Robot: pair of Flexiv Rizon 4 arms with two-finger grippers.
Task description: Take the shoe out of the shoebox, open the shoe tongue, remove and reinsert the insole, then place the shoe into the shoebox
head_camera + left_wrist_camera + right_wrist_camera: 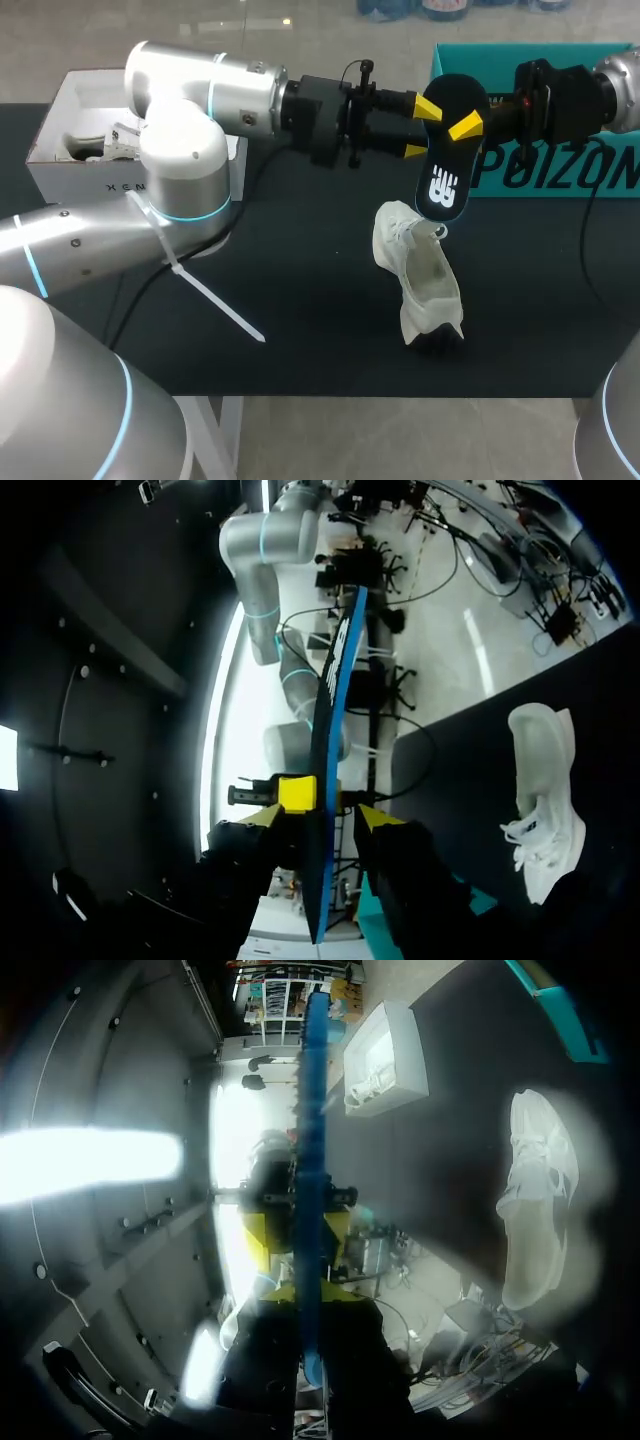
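R gripper [465, 125] pinches insole [445, 190], L gripper [420, 128] open round it. If R lets go early, insole falls.

The insole [445, 160] has a smooth, matt black top and a blue, foam-like edge. The shoe [418, 270] is soft white knitted cloth, slightly rough. The table [300, 300] has a matt black covering. The left arm [180, 150] has a glossy, smooth, pale shell. The white shoebox [70, 182] looks like plain matt cardboard.
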